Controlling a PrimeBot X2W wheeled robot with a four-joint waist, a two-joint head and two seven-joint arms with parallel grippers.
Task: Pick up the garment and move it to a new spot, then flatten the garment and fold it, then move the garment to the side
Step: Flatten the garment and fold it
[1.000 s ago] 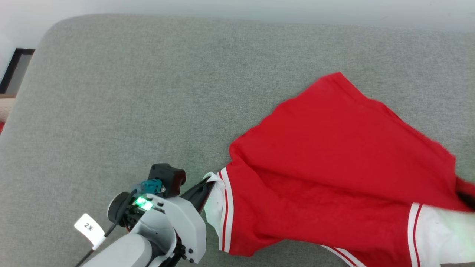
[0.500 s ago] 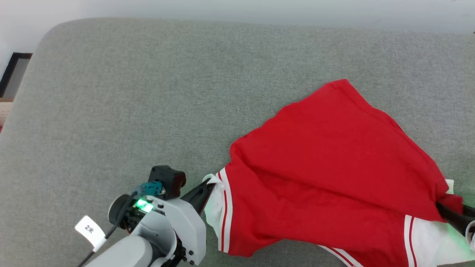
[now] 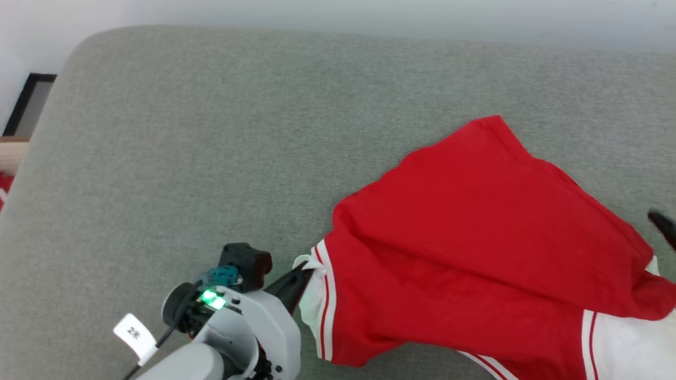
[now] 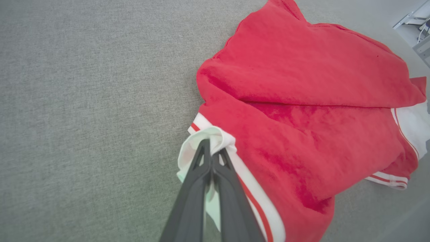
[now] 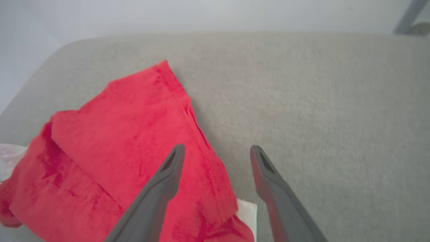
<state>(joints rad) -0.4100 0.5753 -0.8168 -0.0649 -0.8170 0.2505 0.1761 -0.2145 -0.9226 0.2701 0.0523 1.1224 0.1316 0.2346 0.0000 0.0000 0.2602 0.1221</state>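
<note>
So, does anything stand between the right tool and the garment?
Nothing visible does. The right tool hangs open, straddling an edge of the garment, one finger over red cloth, one over the grey cushion. The left tool is shut on a white corner.

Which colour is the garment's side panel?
The garment has a white panel with a thin red stripe; best in left wrist view.

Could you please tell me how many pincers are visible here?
2: the left pincer, shut on the garment's white corner; the right pincer, open above its opposite edge.

white cable tag [image 3: 134, 333], apparently reading "2米"
</note>
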